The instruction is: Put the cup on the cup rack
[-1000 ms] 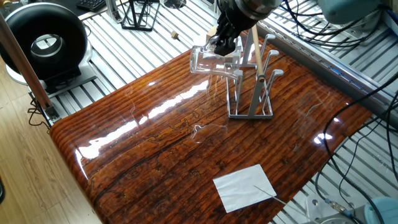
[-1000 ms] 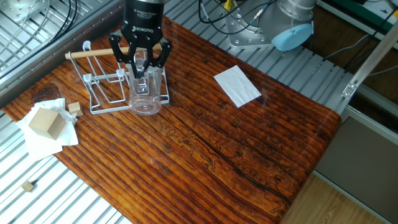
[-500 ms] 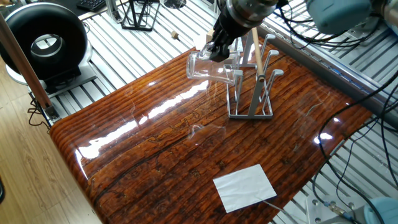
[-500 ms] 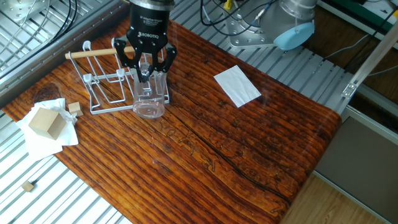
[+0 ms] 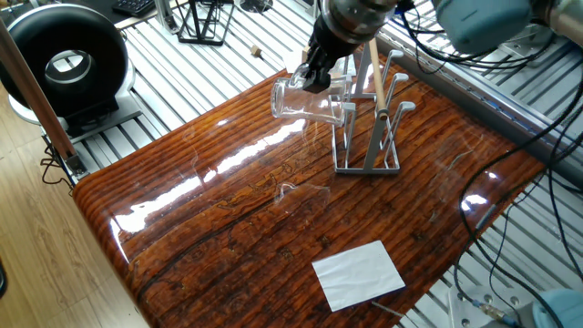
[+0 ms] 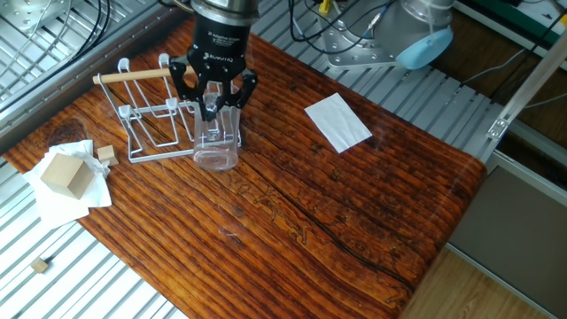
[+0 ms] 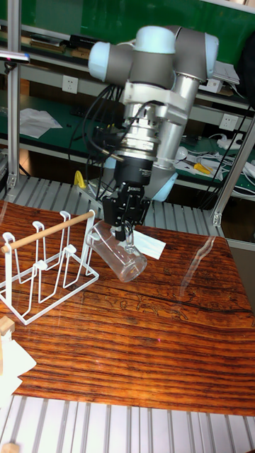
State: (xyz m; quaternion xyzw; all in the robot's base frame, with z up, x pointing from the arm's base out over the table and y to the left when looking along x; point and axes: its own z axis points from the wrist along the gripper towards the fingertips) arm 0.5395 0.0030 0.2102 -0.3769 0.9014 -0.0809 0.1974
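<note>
A: One fixed view first. Gripper (image 5: pixel 316 71) comes down from the top edge, fingers closed on the handle of the cup (image 5: pixel 305 98). Cup is tipped well over, thick base pointing left, mouth toward the cup rack (image 5: pixel 369 118). It hangs above the wooden table (image 5: pixel 228 228), clear of the surface.

B: Touching the rack?

A: Cup mouth overlaps the nearest peg from this angle; cannot tell whether they touch. White paper sheet (image 5: pixel 359 273) lies near the front edge, well apart. Black round fan (image 5: pixel 62 62) sits off the table, upper left.

B: Other fixed view?

A: Gripper (image 6: pixel 210 105) seen from above, fingers pinching the handle of the cup (image 6: pixel 216 142). Cup sits just right of the rack (image 6: pixel 151 120), whose wooden rod handle (image 6: pixel 133 76) runs across the top. Paper sheet (image 6: pixel 338 121) to the right. Wooden block (image 6: pixel 66 173) on crumpled white paper at the left corner.

B: Tall view?

A: Clearest on tilt. Gripper (image 7: pixel 126 228) closed on the handle of the cup (image 7: pixel 117 253), which slants with base low and to the right, mouth up and left beside the rack (image 7: pixel 44 265). Cup is off the table, beside the rack's right end, not on a peg.
</note>
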